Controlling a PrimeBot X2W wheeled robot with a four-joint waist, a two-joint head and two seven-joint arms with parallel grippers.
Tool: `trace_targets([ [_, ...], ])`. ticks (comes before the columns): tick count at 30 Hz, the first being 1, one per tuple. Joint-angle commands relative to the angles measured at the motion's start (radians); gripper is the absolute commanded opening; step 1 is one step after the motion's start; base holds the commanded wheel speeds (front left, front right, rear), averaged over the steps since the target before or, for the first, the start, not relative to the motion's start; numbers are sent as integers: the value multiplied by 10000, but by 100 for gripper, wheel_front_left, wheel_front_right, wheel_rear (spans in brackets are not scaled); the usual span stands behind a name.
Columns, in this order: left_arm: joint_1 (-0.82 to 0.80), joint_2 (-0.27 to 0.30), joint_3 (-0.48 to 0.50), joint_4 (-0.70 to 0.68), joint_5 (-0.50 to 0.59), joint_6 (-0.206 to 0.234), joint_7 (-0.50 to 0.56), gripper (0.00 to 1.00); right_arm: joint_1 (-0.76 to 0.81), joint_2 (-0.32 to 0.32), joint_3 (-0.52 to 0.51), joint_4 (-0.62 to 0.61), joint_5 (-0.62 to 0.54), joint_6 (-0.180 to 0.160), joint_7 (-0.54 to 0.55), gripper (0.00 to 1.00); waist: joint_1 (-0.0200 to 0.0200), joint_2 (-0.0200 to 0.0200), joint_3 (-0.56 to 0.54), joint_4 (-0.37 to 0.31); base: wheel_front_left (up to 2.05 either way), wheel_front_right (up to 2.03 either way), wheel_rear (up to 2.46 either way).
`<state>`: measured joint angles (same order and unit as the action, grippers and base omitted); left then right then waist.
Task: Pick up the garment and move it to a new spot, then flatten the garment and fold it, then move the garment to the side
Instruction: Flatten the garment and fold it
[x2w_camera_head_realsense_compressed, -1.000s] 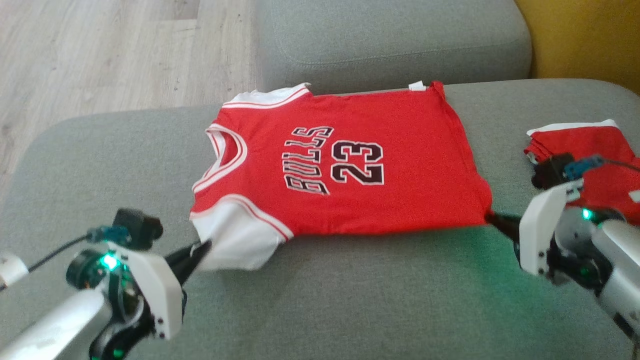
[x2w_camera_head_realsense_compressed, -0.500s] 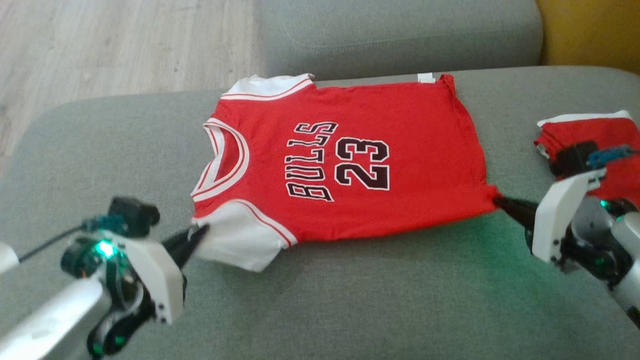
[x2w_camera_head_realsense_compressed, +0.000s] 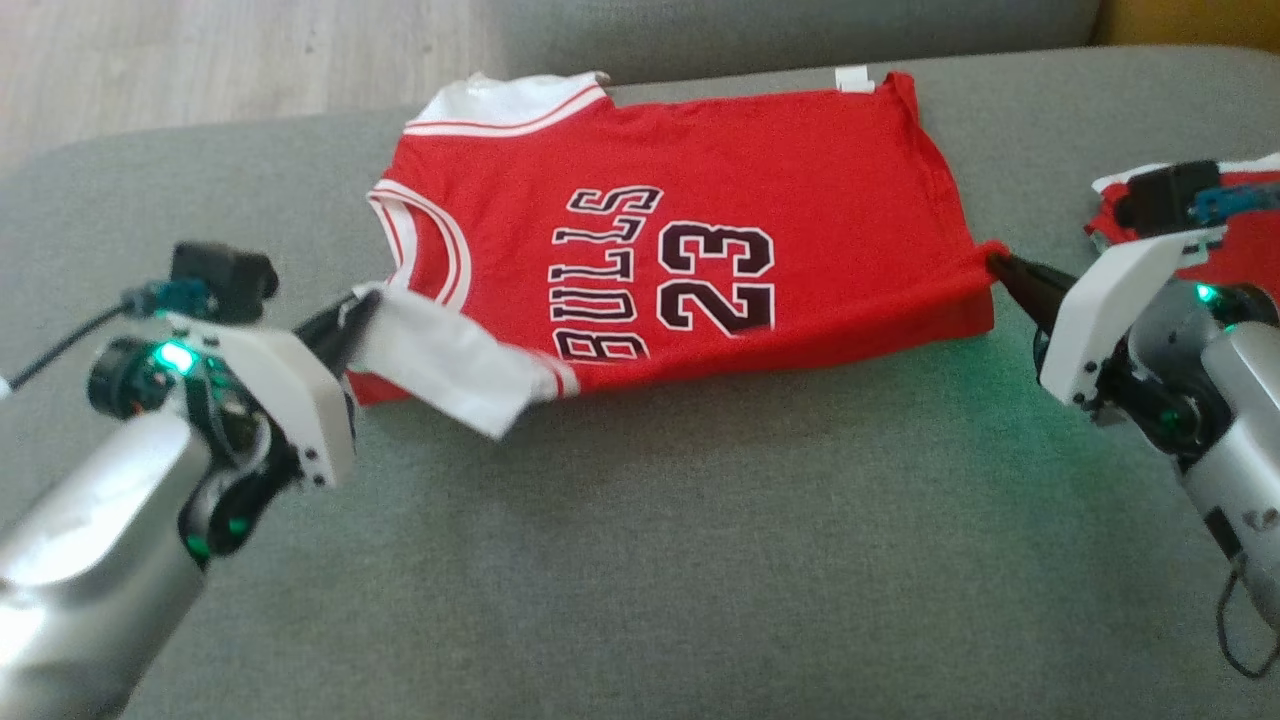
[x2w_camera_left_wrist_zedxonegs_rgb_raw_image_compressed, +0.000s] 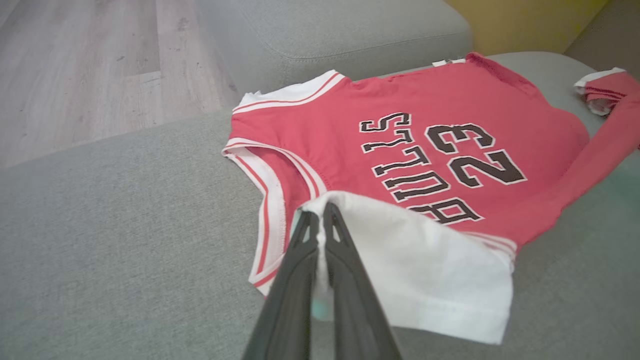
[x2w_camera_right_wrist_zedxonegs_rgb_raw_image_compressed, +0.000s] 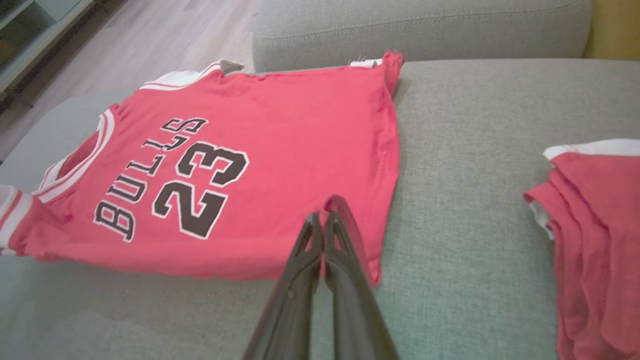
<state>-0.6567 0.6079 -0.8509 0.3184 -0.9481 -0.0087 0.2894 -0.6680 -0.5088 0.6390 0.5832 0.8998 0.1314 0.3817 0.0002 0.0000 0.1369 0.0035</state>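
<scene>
I have the red jersey (x2w_camera_head_realsense_compressed: 820, 180) lying face up on the grey sofa cushion (x2w_camera_head_realsense_compressed: 640, 560), neck toward my left and hem toward my right, with BULLS and 23 readable on the chest. My left gripper (x2w_camera_head_realsense_compressed: 362, 303) is pressed together on the white sleeve (x2w_camera_left_wrist_zedxonegs_rgb_raw_image_compressed: 425, 280) at the near left corner. The sleeve hangs from the fingertips and droops as far as the B of BULLS. My right gripper (x2w_camera_head_realsense_compressed: 995, 264) is clamped tight on the near hem corner, where the red cloth pulls to a point. Between the 2 grips the near edge looks raised off the cushion, with a shadow beneath it. The far edge lies along the foot of the back cushion (x2w_camera_right_wrist_zedxonegs_rgb_raw_image_compressed: 420, 25). Another red garment (x2w_camera_right_wrist_zedxonegs_rgb_raw_image_compressed: 595, 240) sits folded on the same cushion, apart from the jersey on my right.
</scene>
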Motion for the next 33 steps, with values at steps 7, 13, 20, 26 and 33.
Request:
trace_targets([
  [7, -1587, -173, 533, 1437, 445, -107, -344, 0, -767, 429, -173, 525, -537, -7, -447, 0, -2, 0, 502, -226, 0, 0, 0],
  [13, -2229, -710, 384, 2769, 718, -263, -604, 0, -1184, 778, -20, 923, -770, -7, -644, 0, -2, 0, 841, -428, 0, 0, 0],
  [20, -3048, -1304, 318, 4091, 1080, -296, -1242, 64, -1813, 1091, 13, 1544, -1162, -7, -1227, 65, -2, 0, 1266, -592, 0, 0, 0],
  [26, -3531, -1809, 651, 5087, 1345, 495, -2689, 100, -2377, 1380, -533, 2227, -1599, -7, -2908, 100, -2, 0, 1397, -554, 0, 0, 0],
  [33, -3418, -2358, 1427, 5214, 1330, 952, -5291, 100, -2436, 2008, -1507, 2743, -2132, -7, -5644, 100, -2, 0, 923, -346, 0, 0, 0],
])
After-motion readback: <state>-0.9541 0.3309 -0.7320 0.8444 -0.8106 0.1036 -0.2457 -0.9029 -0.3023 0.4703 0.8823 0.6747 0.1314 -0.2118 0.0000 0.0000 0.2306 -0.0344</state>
